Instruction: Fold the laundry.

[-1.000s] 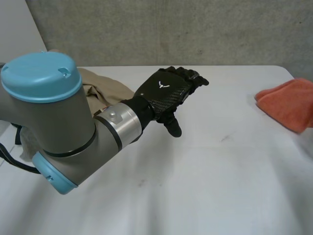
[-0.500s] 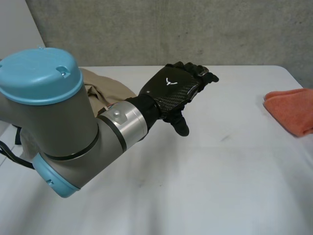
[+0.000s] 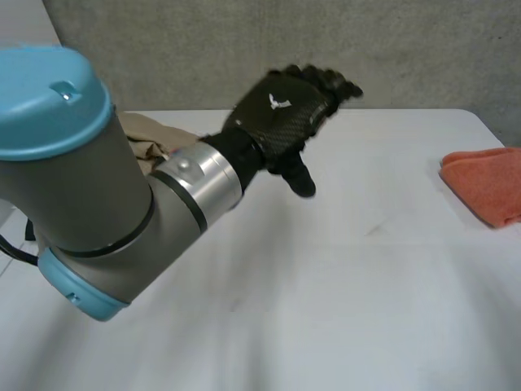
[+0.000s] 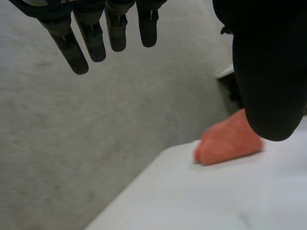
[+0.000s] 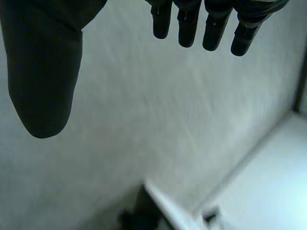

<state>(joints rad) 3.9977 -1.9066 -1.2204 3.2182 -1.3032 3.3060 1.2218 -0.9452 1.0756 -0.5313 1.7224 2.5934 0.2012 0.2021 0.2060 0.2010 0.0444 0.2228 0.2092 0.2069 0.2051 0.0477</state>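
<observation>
While the left arm [image 3: 98, 187] reaches out over the white table [image 3: 342, 309] in the head view, the left hand [image 3: 281, 114] hangs in the air above the table's far part. The back of the hand is up and it touches no cloth. Its fingers are stretched out, only a little bent, and the thumb points down twd the table, apart from them. The left wrist view agrees: the fingers [image 4: 91, 36] are straight and side by side, the thumb [image 4: 266, 72] is well apart from them, w/ only air between, so this hand holds nothing.

The laundry is in two places. An orange cloth [image 3: 484, 186] lies in a lump at the table's right edge, well apart from the left hand. In the left wrist view it sits nr the table's edge, partly behind the thumb. A beige cloth [image 3: 142, 137] lies crumpled at the far left of the table, mostly hidden behind the left arm.

In the right wrist view the right hand [image 5: 43, 72] is wide open too: fingers straight, thumb far from them, no cloth in it. A grey wall [image 3: 244, 49] stands behind the table in the head view.
</observation>
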